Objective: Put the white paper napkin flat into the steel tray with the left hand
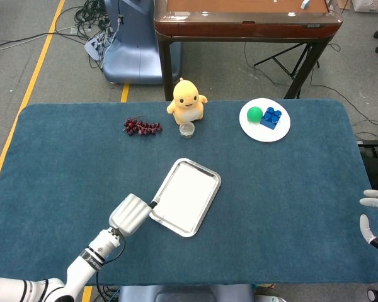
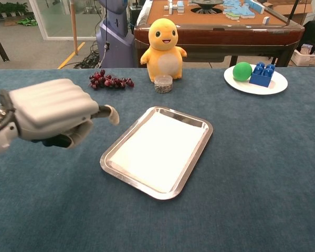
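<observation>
So the white paper napkin (image 2: 158, 148) is lying flat inside the steel tray (image 2: 195, 169), covering most of the bottom, corners more or less lined up with the rim. Looks like the placing part is basically done from where I sit.

My left robot hand (image 2: 51, 110) is up off the table (image 2: 262, 173), just beside the tray's near-left edge, holding nothing, fingers curled in under the palm. Step in hand, I'd say, is pulling clear. The trick is to go up and away to the left rather than dragging low across the rim, since a light napkin like that would probably lift or crease if a fingertip brushed it.

My right robot hand (image 1: 373, 217) only peeks in at the table's far right edge, fingers apart, nothing in it.

Other containers: a white plate (image 2: 236, 79) at the back right with a green ball (image 2: 242, 71) and a blue block (image 2: 262, 74) on it, and a small clear jar (image 2: 163, 83) in front of the yellow plush toy (image 2: 163, 48); what's in it I can't tell.
</observation>
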